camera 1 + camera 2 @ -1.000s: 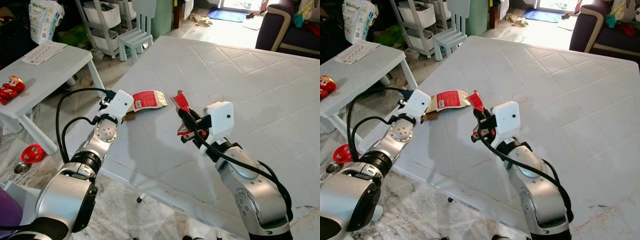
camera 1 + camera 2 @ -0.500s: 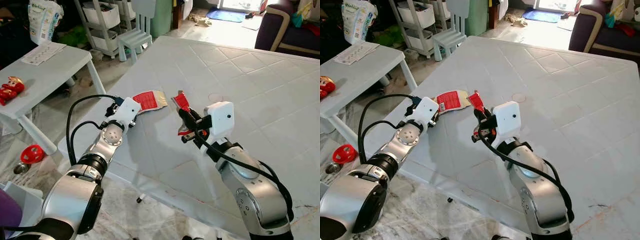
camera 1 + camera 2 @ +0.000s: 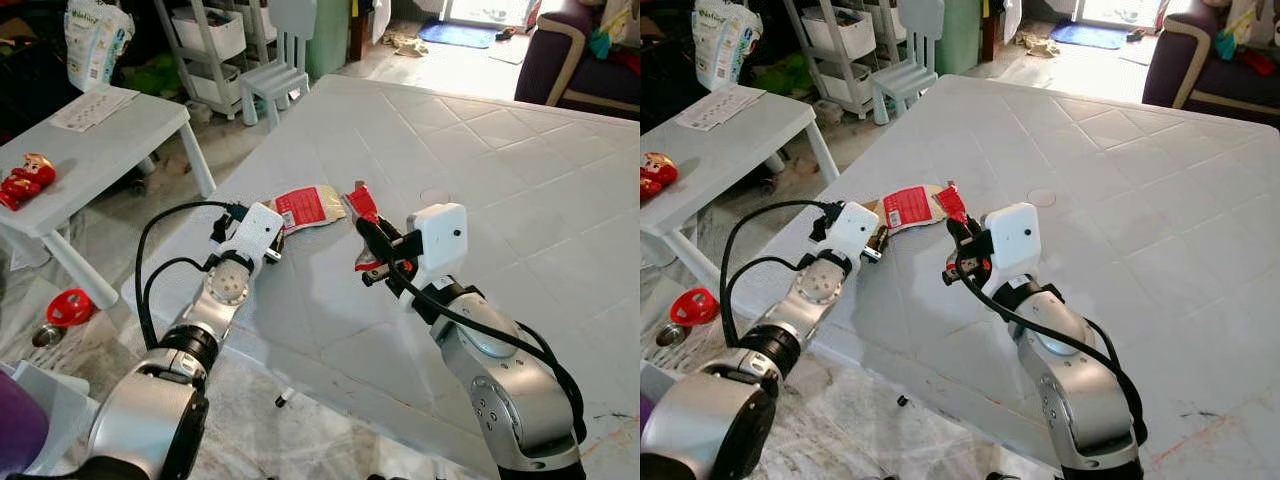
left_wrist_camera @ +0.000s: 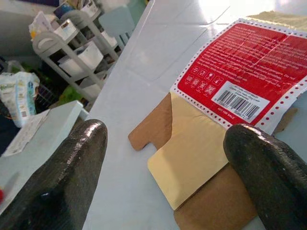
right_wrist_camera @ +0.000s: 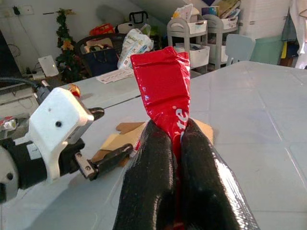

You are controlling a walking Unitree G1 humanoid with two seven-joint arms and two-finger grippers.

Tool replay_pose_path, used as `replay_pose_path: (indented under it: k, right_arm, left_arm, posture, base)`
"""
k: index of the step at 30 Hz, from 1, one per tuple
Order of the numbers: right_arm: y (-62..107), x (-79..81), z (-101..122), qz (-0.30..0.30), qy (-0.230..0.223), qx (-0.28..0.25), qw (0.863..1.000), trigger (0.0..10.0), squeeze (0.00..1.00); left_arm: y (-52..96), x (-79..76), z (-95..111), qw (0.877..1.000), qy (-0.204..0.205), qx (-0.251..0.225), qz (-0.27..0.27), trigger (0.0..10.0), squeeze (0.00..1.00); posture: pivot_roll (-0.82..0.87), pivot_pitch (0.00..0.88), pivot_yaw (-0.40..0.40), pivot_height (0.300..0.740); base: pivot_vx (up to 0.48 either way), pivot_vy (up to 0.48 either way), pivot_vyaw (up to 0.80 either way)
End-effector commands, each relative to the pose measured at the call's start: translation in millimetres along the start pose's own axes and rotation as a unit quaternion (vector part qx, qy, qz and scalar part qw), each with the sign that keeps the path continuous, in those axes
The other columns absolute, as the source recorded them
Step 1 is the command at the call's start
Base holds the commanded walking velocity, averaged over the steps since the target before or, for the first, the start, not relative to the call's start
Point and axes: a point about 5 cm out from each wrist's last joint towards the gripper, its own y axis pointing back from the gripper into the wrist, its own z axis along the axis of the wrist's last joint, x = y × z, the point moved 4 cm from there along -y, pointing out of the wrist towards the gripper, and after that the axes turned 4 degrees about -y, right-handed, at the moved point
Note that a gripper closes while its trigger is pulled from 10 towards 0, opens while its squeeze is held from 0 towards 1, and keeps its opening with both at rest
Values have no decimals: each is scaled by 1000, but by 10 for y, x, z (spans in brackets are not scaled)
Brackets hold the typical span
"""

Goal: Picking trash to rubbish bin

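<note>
So you have the right gripper (image 5: 175, 143) pinching the red wrapper (image 5: 165, 91), while the left gripper (image 4: 163, 158), fingers spread, straddles the flattened carton (image 4: 225, 110) lying on the table (image 3: 480, 130); binning remains undone.

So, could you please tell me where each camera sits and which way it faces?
Left and right eye views: on the head, looking down at the white plastic table; both silver arms show.
Left wrist view: along the open left gripper at the flattened red-and-tan cardboard packet.
Right wrist view: along the right gripper pinching the red plastic wrapper.
All share the packet.
</note>
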Motion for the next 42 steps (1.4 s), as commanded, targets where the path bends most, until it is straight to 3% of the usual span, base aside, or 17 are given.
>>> replay_pose_path:
  k: [1,7,17,23,24,28,30,38,39,40,41,42]
  right_arm:
    - [-26,23,14,7,-2,-4,1000,0,0]
    - [-46,29,0,9,-4,-4,1000,0,0]
    - [-88,38,-20,17,-7,-6,1000,0,0]
    - [-115,42,-16,21,-7,-9,1000,0,0]
    - [-124,46,-13,21,-6,-10,1000,0,0]
    - [-134,52,-15,23,-6,-11,1000,0,0]
    - [-136,49,-7,22,-4,-12,1000,0,0]
    - [-130,9,-3,17,0,-13,1000,0,0]
    - [-131,7,-5,17,0,-13,1000,0,0]
    - [-132,6,-7,17,0,-13,1000,0,0]
    - [-134,3,-7,17,1,-13,1000,0,0]
    - [-136,3,-8,18,1,-13,1000,0,0]
  left_arm:
    - [137,-237,-271,998,-1,37,-46,10000,1000]
    - [298,-198,-237,999,-4,-13,-44,10000,1000]
    - [880,19,-181,999,-17,-43,-19,10000,1000]
    - [955,162,-38,997,-47,-64,9,10000,1000]
    - [903,205,87,995,-54,-87,18,10000,0]
    - [818,208,295,992,-54,-114,18,10000,0]
    - [772,122,423,991,-50,-126,-2,10000,0]
    - [816,-108,478,989,-29,-135,-55,10000,0]
    - [837,-130,467,989,-24,-134,-60,10000,863]
    - [849,-143,461,989,-21,-133,-63,10000,863]
    - [887,-177,437,988,-14,-131,-76,10000,1000]
    - [905,-187,420,988,-14,-129,-80,10000,1000]
  posture:
    - [-139,105,37,740]
    - [-115,102,40,740]
    - [-68,93,36,740]
    - [-62,88,34,740]
    - [-65,87,35,740]
    - [-71,82,36,740]
    - [-80,83,40,740]
    - [-84,79,41,740]
    - [-82,79,41,740]
    - [-82,78,41,740]
    - [-77,76,38,740]
    - [-74,75,37,740]
  base:
    - [0,0,0]
    - [0,0,0]
    - [0,0,0]
    - [0,0,0]
    - [0,0,0]
    - [0,0,0]
    - [0,0,0]
    - [0,0,0]
    - [0,0,0]
    - [0,0,0]
    - [0,0,0]
    - [0,0,0]
